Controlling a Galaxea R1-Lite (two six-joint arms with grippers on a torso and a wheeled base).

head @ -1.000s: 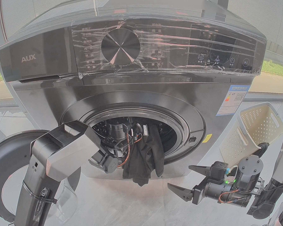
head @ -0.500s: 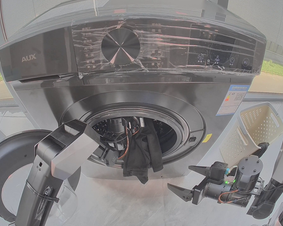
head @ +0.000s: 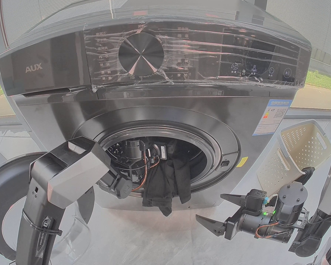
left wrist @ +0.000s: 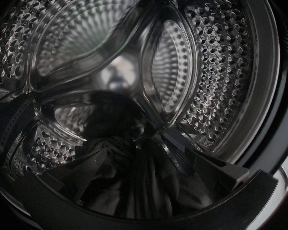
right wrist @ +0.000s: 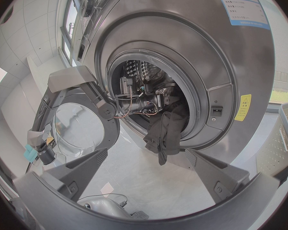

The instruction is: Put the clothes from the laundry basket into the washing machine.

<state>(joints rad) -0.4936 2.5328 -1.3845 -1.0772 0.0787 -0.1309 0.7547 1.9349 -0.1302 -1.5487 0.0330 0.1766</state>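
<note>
Hanging half out over the washer rim [head: 214, 155], garment [head: 167, 184] is being loaded — left claw [left wrist: 145, 152] open inside drum [left wrist: 214, 64], right claw [head: 209, 207] open, empty.

pale glossy floor [head: 154, 240], grass strip [head: 321, 80] outside

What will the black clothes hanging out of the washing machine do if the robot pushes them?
Probably flop and bunch up: the black clothes drape limply over the opening's rim. Their thin folds suggest they're light. The hanging part might slip out onto the floor.
</note>
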